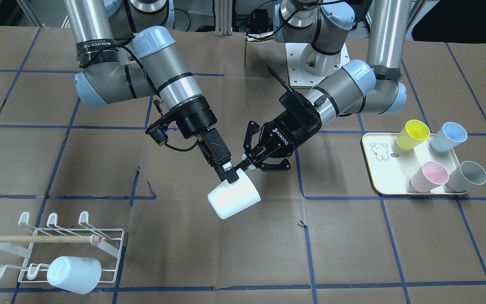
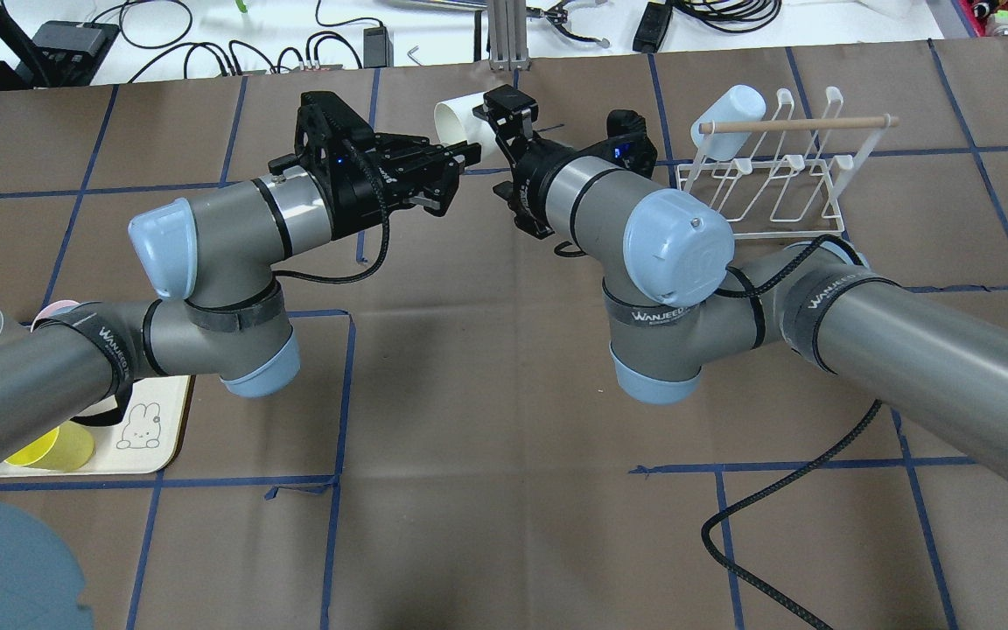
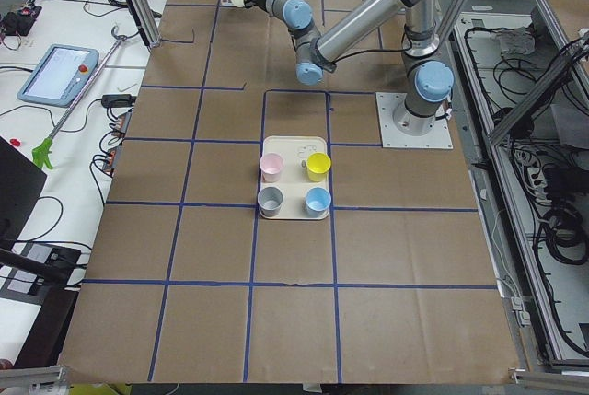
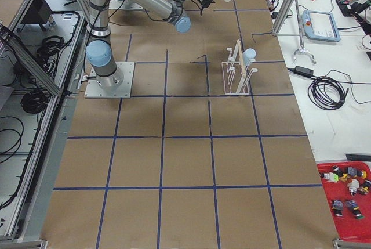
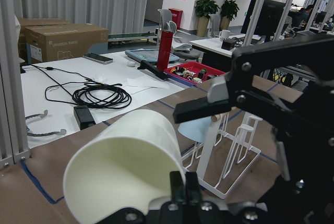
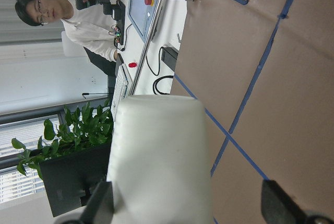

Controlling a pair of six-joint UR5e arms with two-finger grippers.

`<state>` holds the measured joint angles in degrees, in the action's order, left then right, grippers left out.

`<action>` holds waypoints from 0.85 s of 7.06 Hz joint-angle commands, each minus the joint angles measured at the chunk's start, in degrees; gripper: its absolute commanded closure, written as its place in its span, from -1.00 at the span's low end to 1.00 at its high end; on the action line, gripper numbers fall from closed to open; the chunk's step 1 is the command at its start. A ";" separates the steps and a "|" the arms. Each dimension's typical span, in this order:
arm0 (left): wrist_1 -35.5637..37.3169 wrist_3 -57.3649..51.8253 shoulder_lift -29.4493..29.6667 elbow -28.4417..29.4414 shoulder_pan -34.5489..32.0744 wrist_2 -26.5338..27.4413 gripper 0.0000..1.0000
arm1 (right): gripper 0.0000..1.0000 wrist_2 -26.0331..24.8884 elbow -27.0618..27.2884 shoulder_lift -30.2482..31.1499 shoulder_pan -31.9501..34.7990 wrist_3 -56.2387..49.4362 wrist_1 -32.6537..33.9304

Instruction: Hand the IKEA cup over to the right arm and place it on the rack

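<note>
A: Where is the white cup (image 1: 234,197), and which arm has it?

B: You find it in the air over the middle of the counter (image 1: 352,245). It is tilted, with its mouth towards the left arm (image 1: 344,88), well apart from the rack (image 1: 83,217). The left pincer (image 1: 246,164) is pinched narrow on the rim. The right pincer (image 1: 228,171) is spread wide astride the body, one finger just beside the wall and the other clear of it.

A: What will I struggle to see?

B: From across the counter you see the right pincer edge-on, so its far finger is hidden behind the cup. From overhead the pincers cover most of the cup, and you see only part of its mouth. The left arm there hides much of the tray (image 1: 384,169). In the two end views both pincers are too small for you to judge.

A: And the surfaces?

B: The cup is smooth and matte, tapering to a flat base. The rack is thin white wire with paddle-tipped prongs and a pale wooden dowel (image 1: 36,239) across it. A pale blue cup (image 1: 74,274) rests tipped on one end. The tray is cream with rounded corners and a bear drawing. The counter is creased brown paper with a grid of blue tape.
</note>
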<state>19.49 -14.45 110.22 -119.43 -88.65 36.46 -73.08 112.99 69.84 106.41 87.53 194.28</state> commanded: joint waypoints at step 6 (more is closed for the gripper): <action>0.20 0.57 0.00 -0.28 0.05 -0.16 0.92 | -0.99 5.49 -1.29 -1.02 -1.46 -0.87 -2.24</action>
<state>19.73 -13.90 110.22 -119.84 -88.70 36.23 -67.95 111.71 68.82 105.57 86.68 192.19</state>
